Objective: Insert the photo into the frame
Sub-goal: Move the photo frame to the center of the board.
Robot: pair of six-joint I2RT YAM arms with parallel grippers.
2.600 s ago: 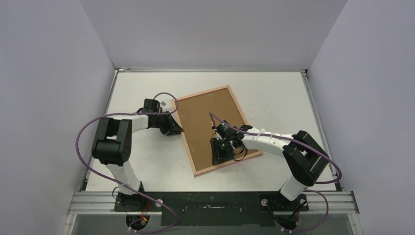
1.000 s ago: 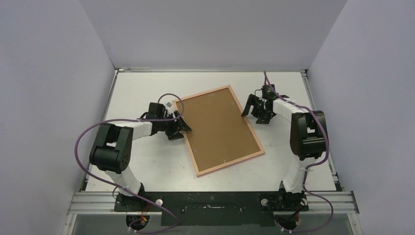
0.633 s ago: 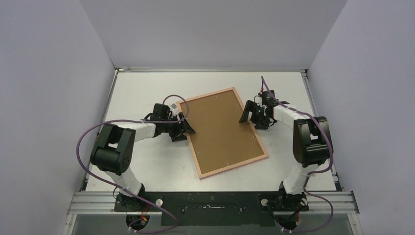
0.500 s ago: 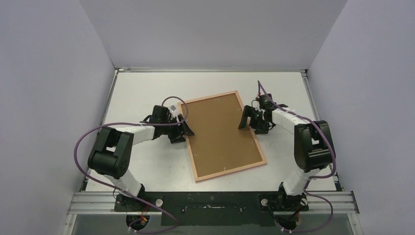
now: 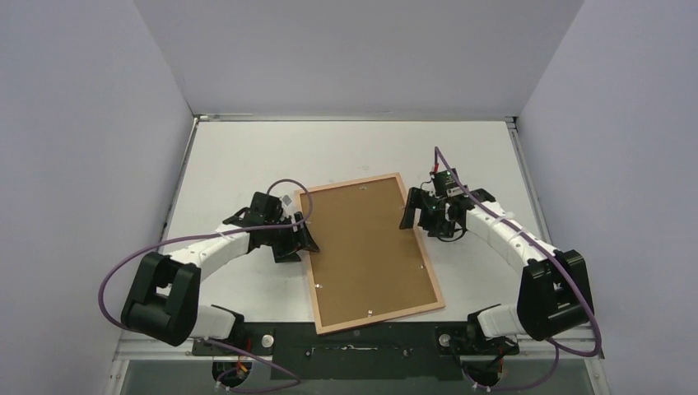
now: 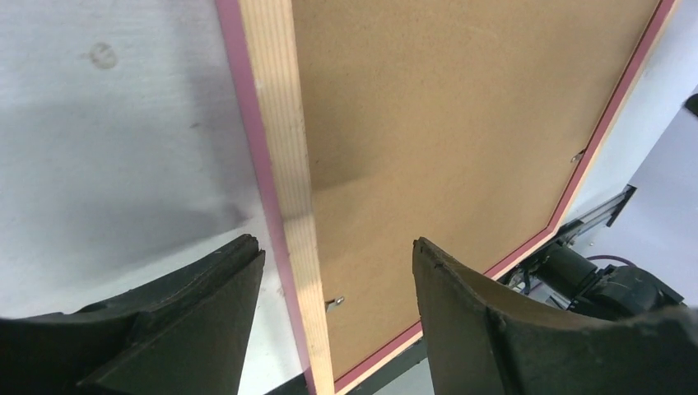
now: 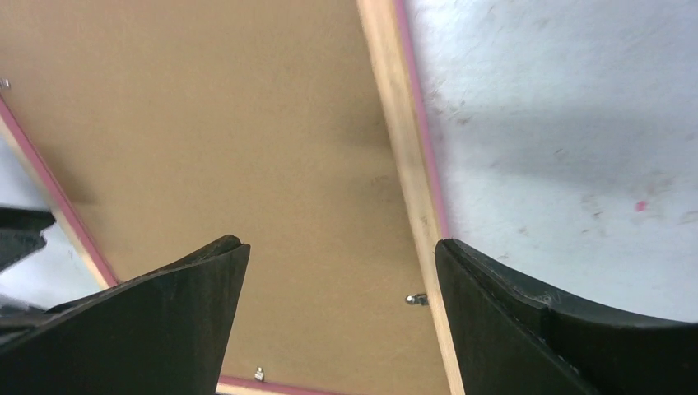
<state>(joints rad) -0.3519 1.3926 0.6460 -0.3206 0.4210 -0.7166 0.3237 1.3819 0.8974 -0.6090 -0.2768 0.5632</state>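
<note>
The frame [image 5: 348, 183] lies back-up in the middle of the table, with a tan wood rail and a pink outer edge. A brown backing board [image 5: 369, 247] fills it. The photo is hidden. My left gripper [image 5: 303, 239] is open at the frame's left side. In the left wrist view it [image 6: 336, 244] straddles the wooden rail [image 6: 278, 123], one finger over the table and one over the board. My right gripper [image 5: 411, 212] is open at the right side. In the right wrist view it [image 7: 339, 244] spans the board [image 7: 206, 123] and the right rail [image 7: 393, 107].
Small metal tabs [image 6: 333, 303] [image 7: 417, 299] stick out from the rails over the board. The frame's near end reaches over the black rail [image 5: 354, 350] at the table's front edge. White table [image 5: 247, 156] lies to either side, and grey walls close in on three sides.
The frame has slid toward the front edge and turned straighter. The right gripper moved out from over the board to the frame's right edge. The left gripper moved nearer along the left edge.
</note>
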